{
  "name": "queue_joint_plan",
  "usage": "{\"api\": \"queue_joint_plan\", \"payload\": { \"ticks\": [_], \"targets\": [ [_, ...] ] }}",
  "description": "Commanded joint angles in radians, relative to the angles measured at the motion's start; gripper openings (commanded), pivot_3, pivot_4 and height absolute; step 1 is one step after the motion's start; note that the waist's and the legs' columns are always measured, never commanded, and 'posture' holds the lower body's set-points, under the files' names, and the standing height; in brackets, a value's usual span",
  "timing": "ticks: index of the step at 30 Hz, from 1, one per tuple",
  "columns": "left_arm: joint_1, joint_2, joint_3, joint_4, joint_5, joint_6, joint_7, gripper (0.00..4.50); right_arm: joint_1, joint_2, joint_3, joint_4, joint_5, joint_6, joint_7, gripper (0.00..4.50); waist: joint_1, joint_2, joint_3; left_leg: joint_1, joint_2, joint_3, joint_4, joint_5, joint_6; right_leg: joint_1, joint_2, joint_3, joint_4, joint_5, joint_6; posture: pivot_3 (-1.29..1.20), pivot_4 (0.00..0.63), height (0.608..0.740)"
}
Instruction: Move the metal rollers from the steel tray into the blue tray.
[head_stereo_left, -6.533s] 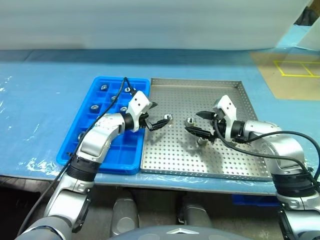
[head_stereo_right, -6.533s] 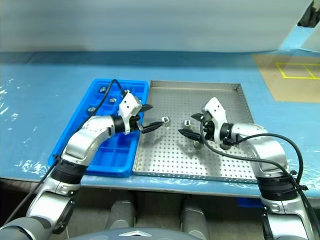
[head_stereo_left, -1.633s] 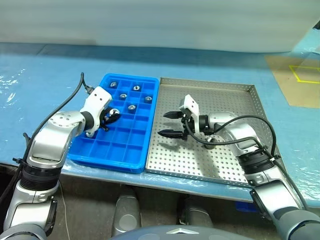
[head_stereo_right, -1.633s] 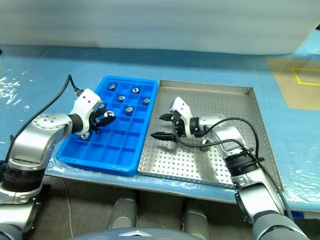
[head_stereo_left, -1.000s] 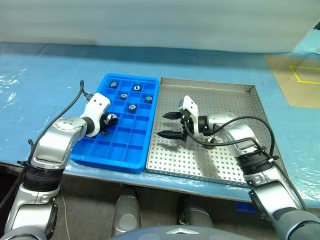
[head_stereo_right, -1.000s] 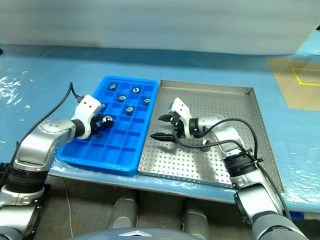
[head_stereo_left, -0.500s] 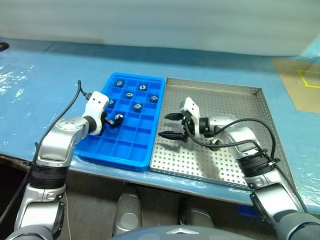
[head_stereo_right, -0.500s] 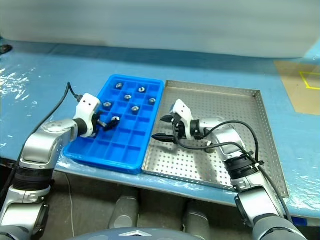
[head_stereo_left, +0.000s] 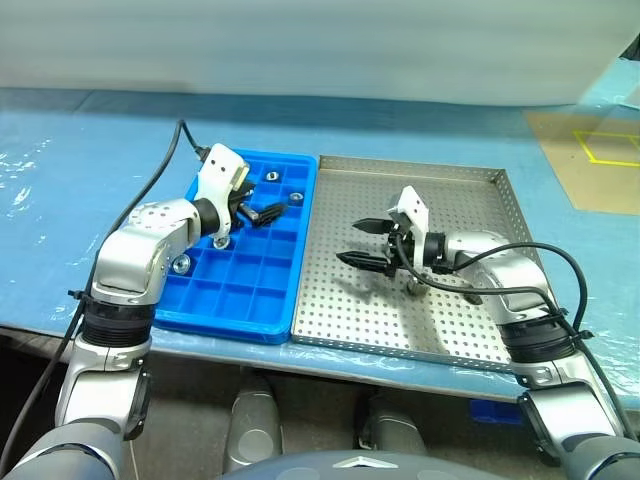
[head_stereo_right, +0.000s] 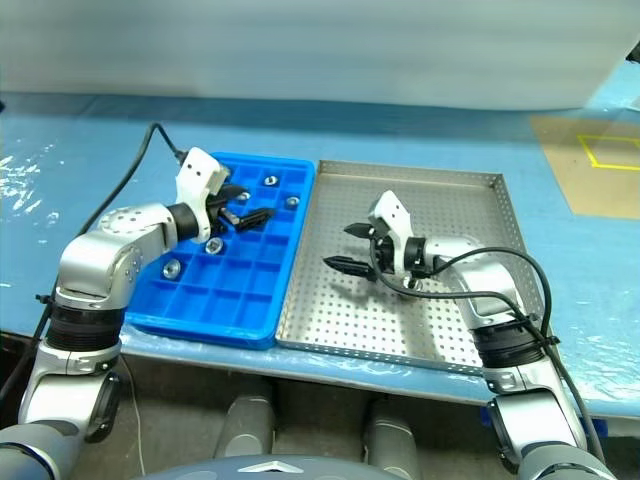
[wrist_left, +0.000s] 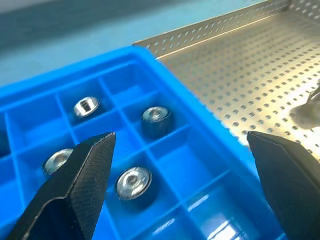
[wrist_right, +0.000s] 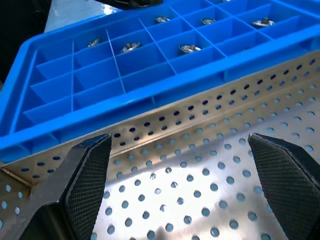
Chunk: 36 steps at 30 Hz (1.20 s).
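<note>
Left gripper (head_stereo_left: 262, 212) just let go: a second ago it was pinched on a roller over the blue tray (head_stereo_left: 262, 300), now its jaws are spread, empty, lifted above the far cells. Metal rollers (wrist_left: 133, 181) sit in the compartments. Right gripper (head_stereo_left: 364, 243) gapes empty over the steel tray (head_stereo_left: 470, 330), one roller (head_stereo_left: 413, 290) beside it, likely next

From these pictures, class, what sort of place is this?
Probably a factory or lab parts-sorting bench: a perforated steel tray, a blue tray holding rollers, and a film-covered blue table.
</note>
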Motion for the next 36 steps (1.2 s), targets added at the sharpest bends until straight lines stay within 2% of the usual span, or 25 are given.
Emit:
{"api": "queue_joint_plan", "payload": {
  "ticks": [1, 8, 15, 20, 30, 36],
  "targets": [
    [-0.035, -0.006, -0.027, 0.014, -0.018, -0.036, -0.035, 4.46, 0.003, -0.027, -0.061, -0.063, 0.04, 0.016, -0.01, 4.5, -0.005, 0.0, 0.0, 0.0, 0.0, 0.0, 0.0, 0.0, 0.0, 0.0, 0.0, 0.0, 0.0, 0.0, 0.0, 0.12, 0.15, 0.74],
    [-0.111, -0.055, -0.16, 0.157, 0.027, -0.155, -0.122, 4.46, 0.059, -0.09, -0.121, -0.104, 0.052, 0.034, -0.047, 4.5, -0.016, 0.0, 0.0, 0.001, 0.0, 0.0, 0.0, 0.0, 0.0, 0.0, 0.0, 0.001, 0.0, 0.0, 0.0, 0.05, 0.15, 0.74],
    [-0.203, -0.136, -0.231, 0.358, 0.075, -0.318, -0.199, 4.46, 0.13, -0.13, -0.178, -0.16, 0.066, 0.055, -0.084, 4.5, -0.038, 0.0, 0.0, 0.001, -0.001, 0.001, 0.001, 0.0, 0.001, 0.001, 0.001, 0.001, 0.0, 0.0, 0.0, -0.03, 0.15, 0.74],
    [-0.255, -0.183, -0.255, 0.494, 0.104, -0.432, -0.272, 4.46, 0.172, -0.14, -0.23, -0.226, 0.1, 0.097, -0.119, 4.5, -0.048, 0.0, 0.0, 0.001, -0.001, 0.001, 0.001, 0.0, 0.001, 0.001, 0.001, 0.002, 0.0, 0.0, 0.0, -0.08, 0.15, 0.74],
    [-0.321, -0.266, -0.284, 0.748, 0.194, -0.703, -0.385, 4.46, 0.267, -0.116, -0.238, -0.326, 0.127, 0.128, -0.194, 4.5, -0.068, 0.0, 0.0, 0.002, -0.001, 0.001, 0.001, -0.001, 0.002, 0.002, 0.001, 0.002, -0.001, 0.0, 0.0, -0.14, 0.15, 0.74],
    [-0.362, -0.314, -0.277, 0.883, 0.218, -0.77, -0.435, 4.46, 0.291, -0.115, -0.242, -0.354, 0.141, 0.139, -0.228, 4.5, -0.07, 0.0, 0.0, 0.002, -0.001, 0.002, 0.001, -0.001, 0.003, 0.002, 0.001, 0.003, -0.002, 0.0, 0.0, -0.17, 0.15, 0.74]
  ]
}}
